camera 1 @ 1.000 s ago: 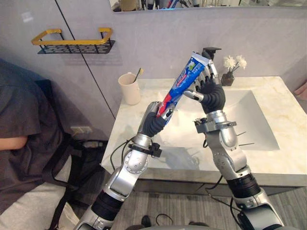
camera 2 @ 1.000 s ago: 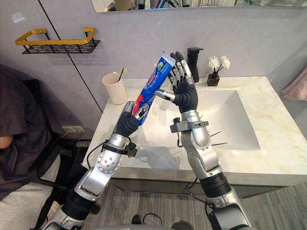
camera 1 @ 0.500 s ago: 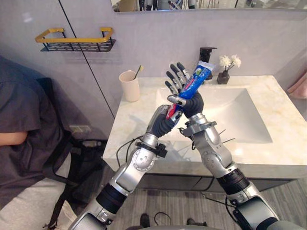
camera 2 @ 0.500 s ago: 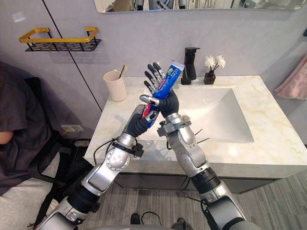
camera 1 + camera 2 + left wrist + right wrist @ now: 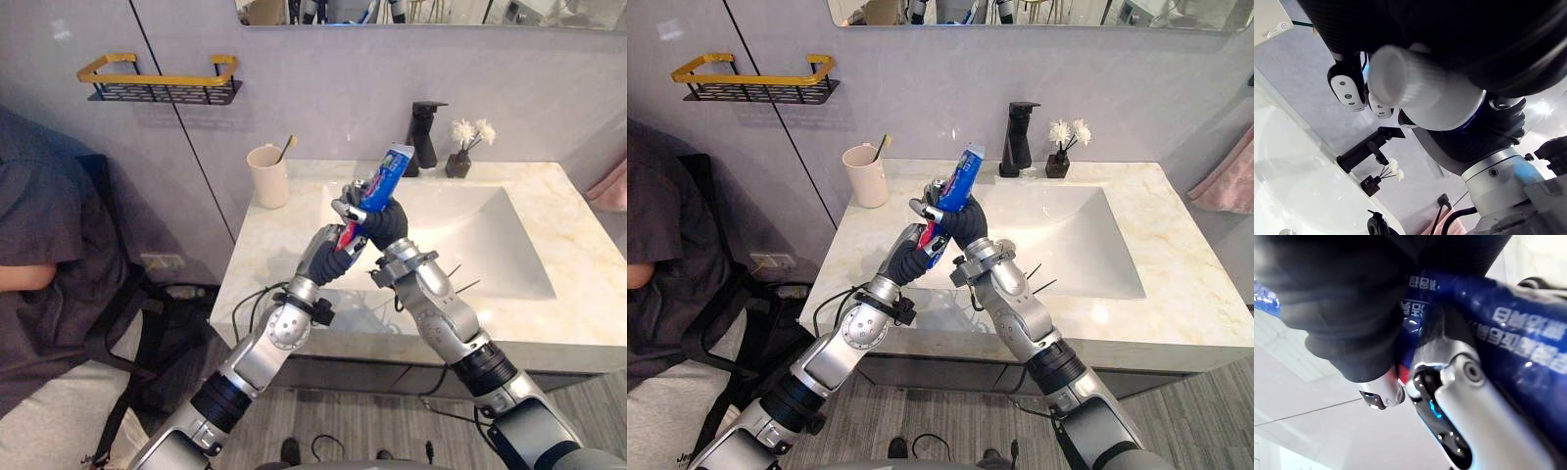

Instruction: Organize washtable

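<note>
Left eye view: a marble washtable (image 5: 279, 240) with a white basin (image 5: 485, 235) stood against the grey wall, and a seated person (image 5: 49, 264) was beside its left end. A black-and-yellow wall shelf (image 5: 162, 88) hung above that side. Over the left part of the basin, both hands held a blue toothpaste tube (image 5: 384, 178) tilted upward. The right hand (image 5: 384, 223) had its fingers curled round the middle, and the left hand (image 5: 328, 257) clasped the lower end by the white cap (image 5: 1410, 85). At the back stood a beige cup (image 5: 267, 176) holding a toothbrush (image 5: 285, 149), a black faucet (image 5: 426, 137) and a small flower vase (image 5: 458, 162).
</note>
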Motion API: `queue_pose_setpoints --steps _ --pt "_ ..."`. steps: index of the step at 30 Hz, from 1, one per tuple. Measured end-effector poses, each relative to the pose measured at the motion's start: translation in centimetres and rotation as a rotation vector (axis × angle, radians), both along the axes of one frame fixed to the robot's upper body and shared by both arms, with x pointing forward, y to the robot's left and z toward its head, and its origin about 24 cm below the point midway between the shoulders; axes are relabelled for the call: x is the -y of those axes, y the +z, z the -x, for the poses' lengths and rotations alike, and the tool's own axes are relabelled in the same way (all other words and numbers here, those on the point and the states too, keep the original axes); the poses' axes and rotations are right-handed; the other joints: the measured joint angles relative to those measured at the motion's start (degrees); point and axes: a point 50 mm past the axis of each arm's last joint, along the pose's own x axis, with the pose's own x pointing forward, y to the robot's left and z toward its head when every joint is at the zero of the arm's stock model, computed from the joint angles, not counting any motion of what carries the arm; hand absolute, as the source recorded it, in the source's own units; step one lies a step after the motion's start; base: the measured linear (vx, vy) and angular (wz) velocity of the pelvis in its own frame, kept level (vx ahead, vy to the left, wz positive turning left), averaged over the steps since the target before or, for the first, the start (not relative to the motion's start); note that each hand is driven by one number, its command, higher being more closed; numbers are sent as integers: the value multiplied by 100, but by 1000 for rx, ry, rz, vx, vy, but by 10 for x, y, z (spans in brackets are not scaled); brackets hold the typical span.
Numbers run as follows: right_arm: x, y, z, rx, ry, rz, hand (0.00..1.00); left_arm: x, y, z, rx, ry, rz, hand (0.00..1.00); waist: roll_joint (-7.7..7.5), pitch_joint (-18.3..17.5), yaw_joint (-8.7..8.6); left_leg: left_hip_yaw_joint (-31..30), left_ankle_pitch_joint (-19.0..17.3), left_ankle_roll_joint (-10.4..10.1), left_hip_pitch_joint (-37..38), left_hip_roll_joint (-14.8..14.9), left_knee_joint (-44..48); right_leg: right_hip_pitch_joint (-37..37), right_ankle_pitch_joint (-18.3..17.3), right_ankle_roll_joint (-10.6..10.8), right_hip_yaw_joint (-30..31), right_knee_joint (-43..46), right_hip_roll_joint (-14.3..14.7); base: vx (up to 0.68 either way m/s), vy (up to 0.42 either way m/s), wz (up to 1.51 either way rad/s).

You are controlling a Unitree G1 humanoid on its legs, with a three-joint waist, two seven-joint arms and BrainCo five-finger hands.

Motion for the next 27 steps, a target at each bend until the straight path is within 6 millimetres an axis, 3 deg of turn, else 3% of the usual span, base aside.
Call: queue_pose_setpoints --steps 2,5,7,9,15,18,20,23,27 --pt "11 6 3 45 -48 -2 100 3 4 1 33 18 -2 0 -6 3 42 -2 4 5 0 -14 -2 -2 -2 3 -6 4 -13 0 0 0" --pt "31 29 7 133 -153 -109 100 -12 14 8 81 55 18 0 -5 4 -2 0 7 10 13 -28 -4 1 -10 15 -10 15 -28 -33 -3 -1" --pt "55 44 8 200 -250 -164 100 -37 19 11 105 138 55 0 -5 3 -16 -1 7 10 26 -37 -5 4 -25 36 -13 29 -38 0 0 0" --pt "90 55 11 259 -407 -230 100 -88 27 10 141 340 119 0 -5 3 -10 -6 7 10 43 -49 -5 6 -48 61 -23 69 -52 0 0 0" --pt "128 45 20 256 -615 -152 100 -146 33 27 195 613 224 0 -7 2 28 -19 8 12 43 -97 -11 11 -56 72 -41 70 -105 0 0 0" --pt "142 38 25 246 -711 -106 100 -174 15 42 135 774 283 0 -14 -2 38 -37 8 11 32 -104 -15 18 -56 74 -68 44 -113 -1 -6 4" --pt "156 36 30 246 -799 -71 100 -194 -9 54 41 897 322 0 -21 -7 36 -105 8 11 29 -116 -22 83 -58 77 -152 -5 -123 -1 -17 17" --pt "170 39 34 263 -901 -15 100 -211 -58 75 -176 1027 353 0 -61 -37 66 -165 7 10 -9 -120 -39 92 -70 83 -209 -32 -124 -5 -18 12" --pt "182 43 34 274 -963 75 100 -211 -136 112 -568 1111 359 0 -182 -114 106 -268 6 10 -126 -107 -55 67 -70 85 -325 -96 -133 4 -24 13"
